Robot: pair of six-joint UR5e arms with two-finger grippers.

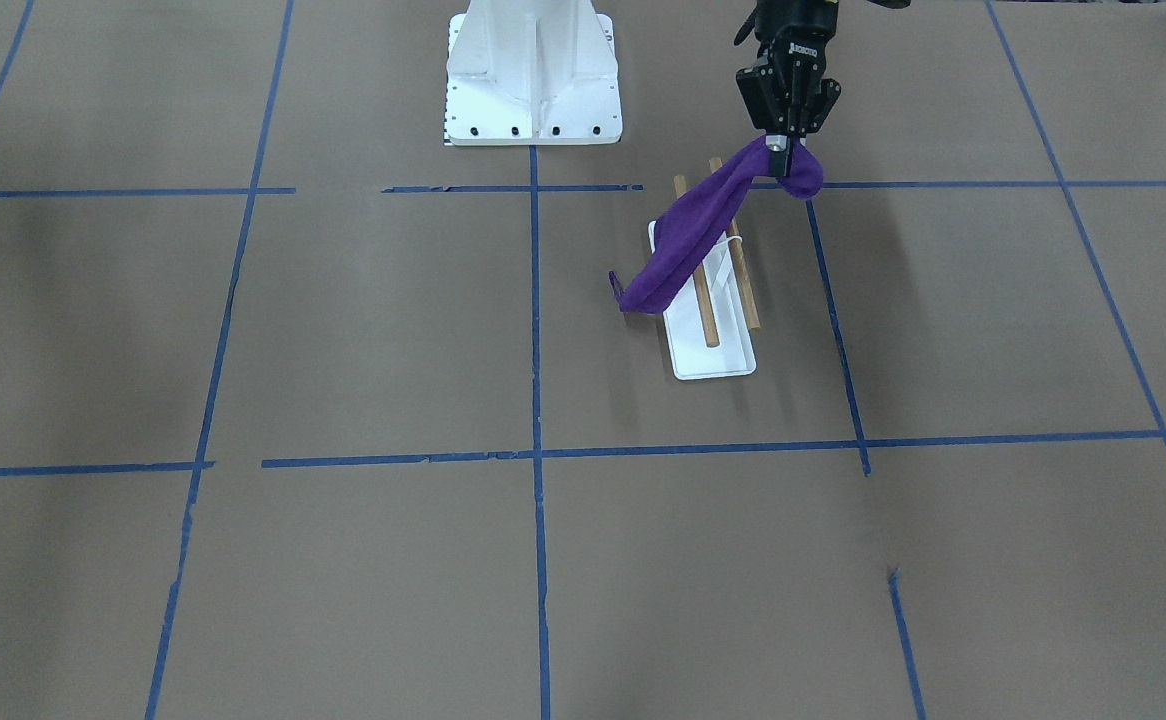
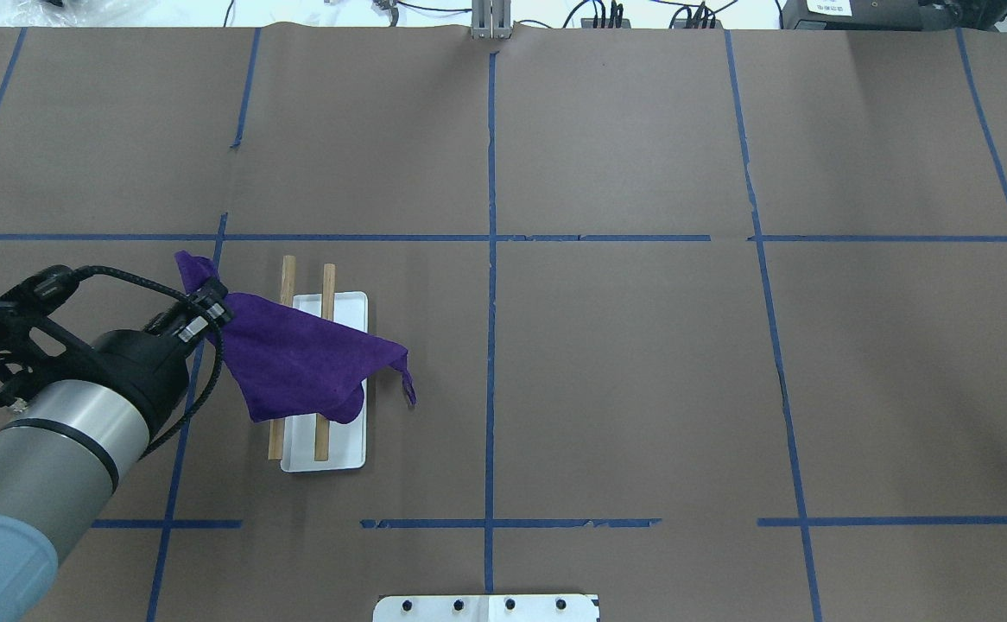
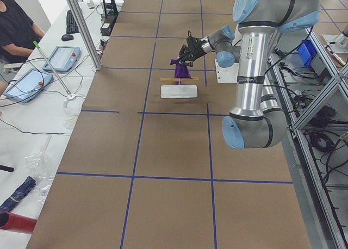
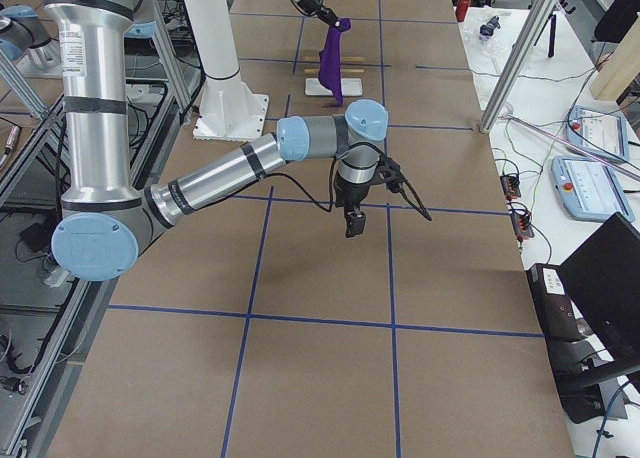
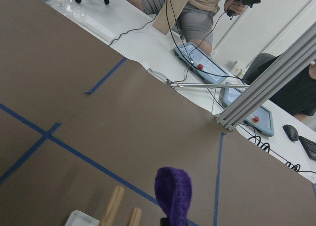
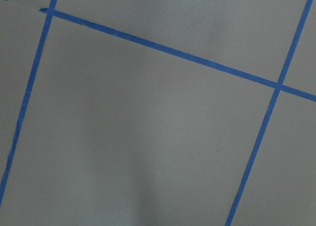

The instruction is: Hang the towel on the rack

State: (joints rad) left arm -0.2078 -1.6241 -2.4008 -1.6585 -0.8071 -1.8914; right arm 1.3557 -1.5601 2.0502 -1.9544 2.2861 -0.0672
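The deep-purple towel stretches from my left gripper across both wooden dowels of the rack. Its free corner hangs past the rack's far side, close to the table. The left gripper is shut on one bunched corner and holds it above the table just beside the rack. In the overhead view the towel covers the middle of the rack, with the left gripper to its left. The left wrist view shows the towel's pinched tip. My right gripper hovers over bare table far from the rack; I cannot tell whether it is open or shut.
The large white bolted pedestal stands behind the rack near the robot's base. Blue tape lines grid the brown table cover. Operators, tablets and aluminium posts line the table's far edge.
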